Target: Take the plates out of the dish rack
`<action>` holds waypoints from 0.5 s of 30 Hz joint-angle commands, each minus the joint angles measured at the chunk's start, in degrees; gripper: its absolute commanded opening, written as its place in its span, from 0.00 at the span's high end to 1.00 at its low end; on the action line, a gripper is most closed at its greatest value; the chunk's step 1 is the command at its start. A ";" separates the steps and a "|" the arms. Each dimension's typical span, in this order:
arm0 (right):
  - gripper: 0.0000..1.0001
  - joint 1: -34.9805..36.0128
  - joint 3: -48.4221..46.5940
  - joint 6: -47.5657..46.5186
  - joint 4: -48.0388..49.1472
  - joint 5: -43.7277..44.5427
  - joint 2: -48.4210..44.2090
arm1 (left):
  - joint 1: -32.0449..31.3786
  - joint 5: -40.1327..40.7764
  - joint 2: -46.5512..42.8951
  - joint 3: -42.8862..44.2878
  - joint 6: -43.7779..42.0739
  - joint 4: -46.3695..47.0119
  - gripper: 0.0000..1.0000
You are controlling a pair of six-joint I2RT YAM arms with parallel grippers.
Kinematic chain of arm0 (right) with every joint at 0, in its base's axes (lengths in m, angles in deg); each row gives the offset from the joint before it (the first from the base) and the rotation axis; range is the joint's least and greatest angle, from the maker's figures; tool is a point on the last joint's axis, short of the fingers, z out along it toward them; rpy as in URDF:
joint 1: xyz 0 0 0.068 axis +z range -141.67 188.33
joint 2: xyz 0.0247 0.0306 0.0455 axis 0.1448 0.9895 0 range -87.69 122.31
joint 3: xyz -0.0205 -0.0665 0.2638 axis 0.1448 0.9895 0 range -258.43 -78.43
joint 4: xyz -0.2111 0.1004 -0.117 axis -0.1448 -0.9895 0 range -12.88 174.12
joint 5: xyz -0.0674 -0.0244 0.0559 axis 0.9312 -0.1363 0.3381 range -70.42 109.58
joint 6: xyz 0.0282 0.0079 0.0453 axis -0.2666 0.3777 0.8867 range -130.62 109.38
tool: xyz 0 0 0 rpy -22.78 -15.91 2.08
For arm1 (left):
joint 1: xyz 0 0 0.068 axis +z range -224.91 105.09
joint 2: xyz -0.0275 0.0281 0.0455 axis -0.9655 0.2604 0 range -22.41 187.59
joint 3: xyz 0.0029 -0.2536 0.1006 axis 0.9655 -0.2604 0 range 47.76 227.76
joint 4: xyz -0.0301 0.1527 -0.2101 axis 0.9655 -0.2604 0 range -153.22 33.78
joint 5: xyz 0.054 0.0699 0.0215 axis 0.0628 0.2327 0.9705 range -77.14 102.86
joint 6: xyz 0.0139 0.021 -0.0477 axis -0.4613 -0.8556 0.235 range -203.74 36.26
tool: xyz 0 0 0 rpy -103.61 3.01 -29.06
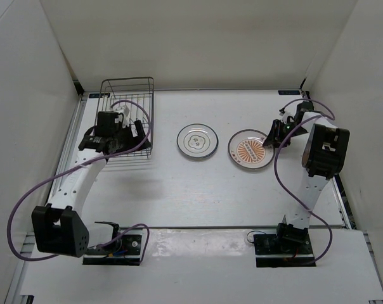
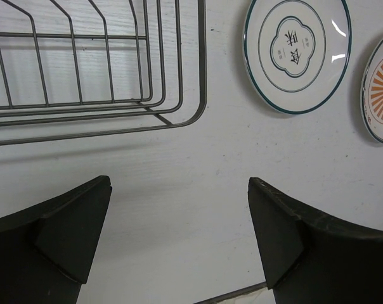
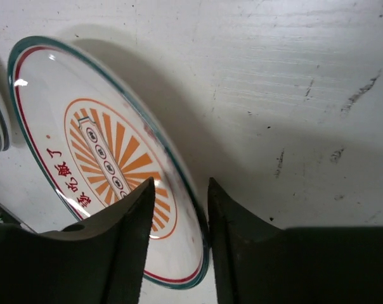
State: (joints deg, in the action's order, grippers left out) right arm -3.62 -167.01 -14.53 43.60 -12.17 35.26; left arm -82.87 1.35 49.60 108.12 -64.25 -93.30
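The dark wire dish rack [image 1: 127, 95] stands at the back left; its end also shows in the left wrist view [image 2: 203, 57]. My left gripper [image 1: 136, 132] hangs over the rack's near end, open and empty [image 2: 179, 183]. A white bit on its wrist is too hidden to name. One white plate [image 1: 197, 140] lies flat mid-table, also in the left wrist view [image 2: 297, 54]. The orange sunburst plate [image 1: 250, 149] lies right of it. My right gripper [image 1: 271, 136] is opening at its right rim [image 3: 179, 183], one finger over the plate's face [image 3: 109, 152], one outside.
White walls close in the table at the back and both sides. Purple cables loop from both arms. The arm bases [image 1: 112, 244] sit at the near edge. Scuff marks [image 3: 359, 92] show on the table right of the sunburst plate.
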 commanded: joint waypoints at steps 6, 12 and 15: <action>0.39 0.08 -3.18 0.56 0.00 7.83 0.44 | 0.50 4.56 -4.94 -1.30 -1.73 -2.73 0.00; 0.36 -0.01 -4.94 2.84 -0.01 18.97 -0.78 | 0.76 7.90 -8.63 -2.79 -4.62 -3.61 0.00; 0.31 0.16 -7.82 4.94 -0.70 26.08 -2.81 | 0.76 10.18 -10.57 -3.23 -6.03 -4.67 0.00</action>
State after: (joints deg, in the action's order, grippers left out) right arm -3.40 -171.09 -11.36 43.49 1.84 34.74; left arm -82.50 8.02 42.08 105.32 -67.77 -96.86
